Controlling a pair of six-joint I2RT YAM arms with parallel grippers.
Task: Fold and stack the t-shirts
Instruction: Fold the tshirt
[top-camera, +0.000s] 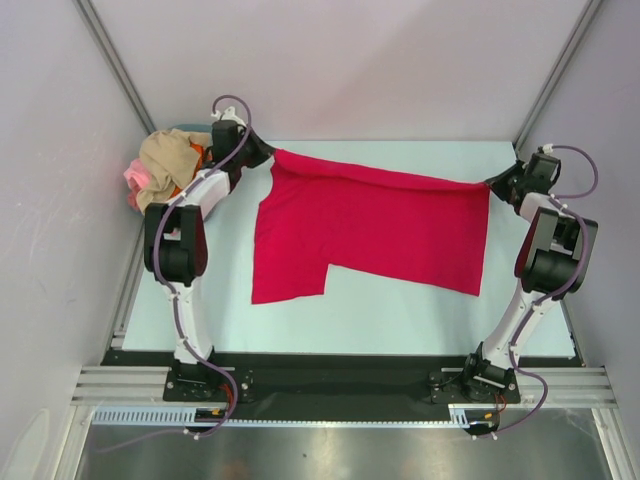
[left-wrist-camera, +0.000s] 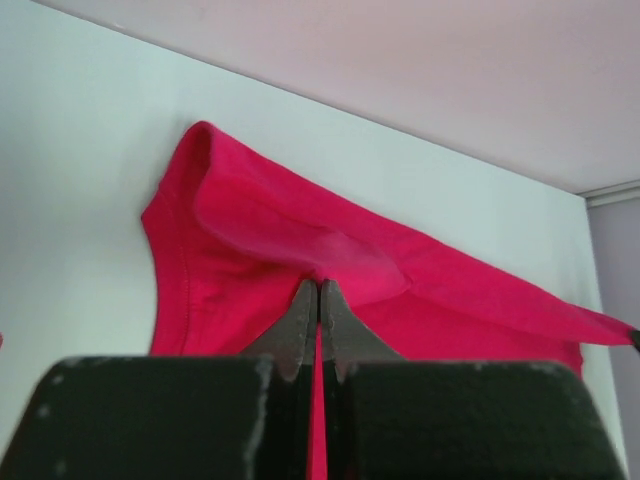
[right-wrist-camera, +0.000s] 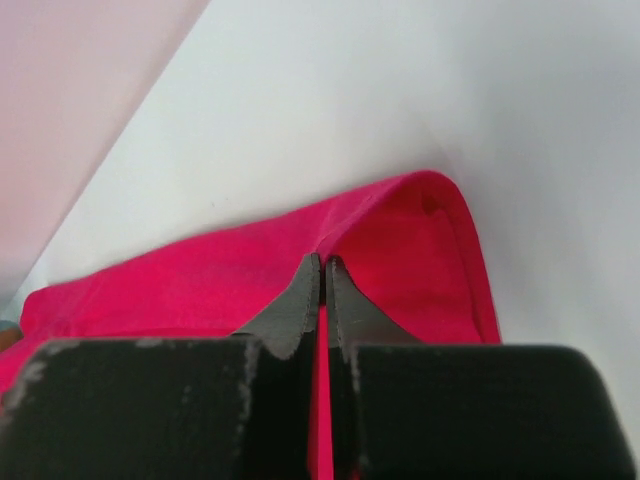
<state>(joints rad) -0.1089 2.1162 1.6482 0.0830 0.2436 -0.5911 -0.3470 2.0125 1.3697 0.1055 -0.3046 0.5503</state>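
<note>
Where the pale table (top-camera: 400, 320) stood boxed by plain grey-white walls (top-camera: 380, 60), one crimson t-shirt (top-camera: 370, 225) lay partly spread, its far edge raised taut. The left claw (top-camera: 265, 152) was clamped on the shirt's far-left corner and the right claw (top-camera: 493, 184) on its far-right corner. The other t-shirts (top-camera: 165, 165), beige, pink and orange, were heaped at the table's far-left corner.

plain pale walls (top-camera: 350, 60) enclose a light-blue tabletop (top-camera: 400, 320).

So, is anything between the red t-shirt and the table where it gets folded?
Nothing visible. The left hand and right hand pinch the red t-shirt; the table near it is bare, other shirts heaped far left.
</note>
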